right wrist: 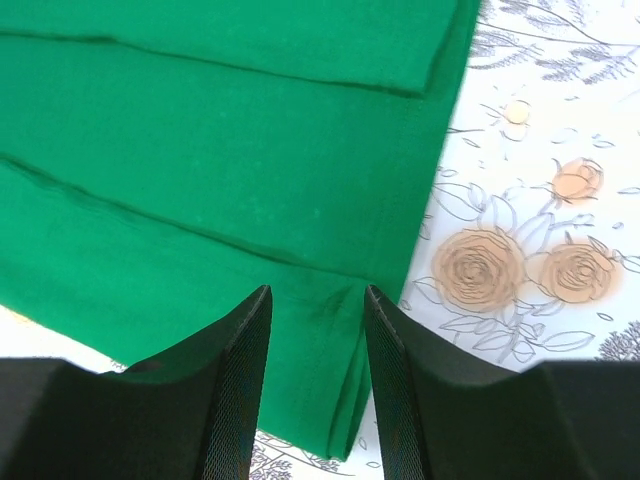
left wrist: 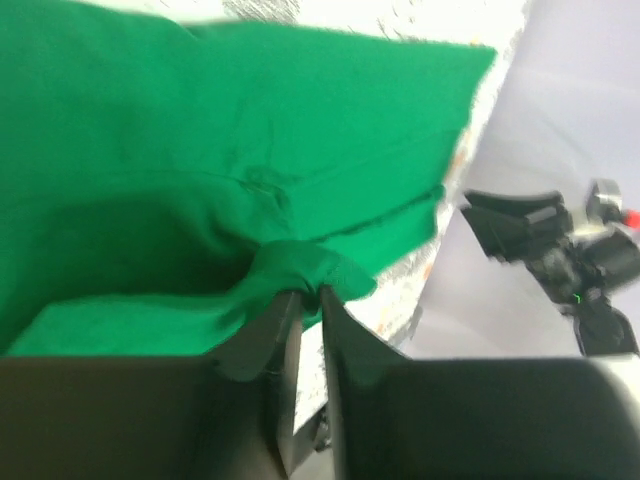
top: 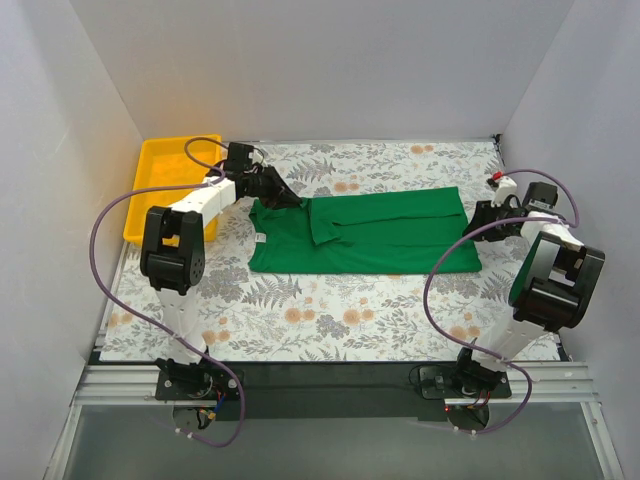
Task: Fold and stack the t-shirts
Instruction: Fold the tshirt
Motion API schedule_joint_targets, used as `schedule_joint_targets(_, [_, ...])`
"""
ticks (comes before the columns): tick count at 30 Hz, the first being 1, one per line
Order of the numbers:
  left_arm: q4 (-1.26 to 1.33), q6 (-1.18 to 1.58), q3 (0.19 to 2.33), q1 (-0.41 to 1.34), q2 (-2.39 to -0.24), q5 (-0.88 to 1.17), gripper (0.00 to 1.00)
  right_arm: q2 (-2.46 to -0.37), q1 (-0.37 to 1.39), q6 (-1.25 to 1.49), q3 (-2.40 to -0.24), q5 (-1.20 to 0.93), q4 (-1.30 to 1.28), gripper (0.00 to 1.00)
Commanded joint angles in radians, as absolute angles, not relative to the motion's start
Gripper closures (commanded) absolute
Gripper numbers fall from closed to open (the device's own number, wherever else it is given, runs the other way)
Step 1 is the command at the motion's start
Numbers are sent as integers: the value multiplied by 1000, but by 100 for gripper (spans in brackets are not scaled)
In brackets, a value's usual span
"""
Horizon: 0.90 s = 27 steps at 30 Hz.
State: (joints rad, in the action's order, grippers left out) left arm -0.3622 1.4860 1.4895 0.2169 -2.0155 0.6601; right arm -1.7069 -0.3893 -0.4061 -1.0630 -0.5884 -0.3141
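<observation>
The bright green t-shirt [top: 365,235] lies partly folded into a long band across the middle of the floral cloth. My left gripper [top: 285,198] is at its far left corner, shut on a bunched fold of the green fabric [left wrist: 300,272] and lifting it slightly. My right gripper [top: 478,222] is at the shirt's right end, open, its fingers straddling the hem edge of the green t-shirt [right wrist: 250,180] in the right wrist view, with fabric below the gap between them.
A yellow plastic tray [top: 155,170] stands at the far left behind the left arm. The floral tablecloth [top: 340,320] covers the table. White walls close in on three sides. The right arm [left wrist: 560,240] shows in the left wrist view.
</observation>
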Motion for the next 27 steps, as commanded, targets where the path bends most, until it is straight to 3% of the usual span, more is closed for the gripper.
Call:
schedule_joint_targets(1, [-429, 1418, 1566, 207, -2016, 556, 85, -1638, -344, -474, -1045, -635, -331, 51])
schedule_joint_targets(2, [-434, 1396, 1575, 207, -2007, 504, 78, -1620, -324, -529, -1045, -646, -350, 51])
schedule_joint_targets(3, [-445, 1372, 1581, 207, -1973, 453, 61, -1611, -301, -566, -1040, -656, -369, 51])
schedule_joint_targets(4, [-452, 1321, 1594, 207, -1951, 401, 54, -1603, -244, -601, -1042, -679, -420, 51])
schedule_joint_targets(5, [-457, 1293, 1591, 207, -1924, 282, 49, -1585, -209, -686, -1045, -687, -445, 50])
schedule_joint_targets(9, [-384, 1215, 1462, 203, -1656, 146, 38, -1543, 35, -895, -1071, -693, -560, 48])
schedule_joint_targets(11, [-327, 1235, 1299, 180, -1533, 138, 15, -1534, 214, -939, -1083, -649, -549, 47])
schedule_joint_targets(13, [-298, 1255, 1189, 131, -1357, 181, 2, -1558, 394, -907, -1109, -530, -491, 46])
schedule_joint_targets(18, [-345, 1235, 896, 69, -1039, 290, 2, -1687, 647, -738, -1218, -272, -286, 46])
schedule_joint_targets(22, [-393, 1210, 810, 66, -859, 296, 2, -1828, 747, -681, -1314, -39, -227, 46])
schedule_joint_targets(27, [-446, 1204, 759, 67, -743, 288, 3, -1904, 796, -692, -1399, 29, -227, 48])
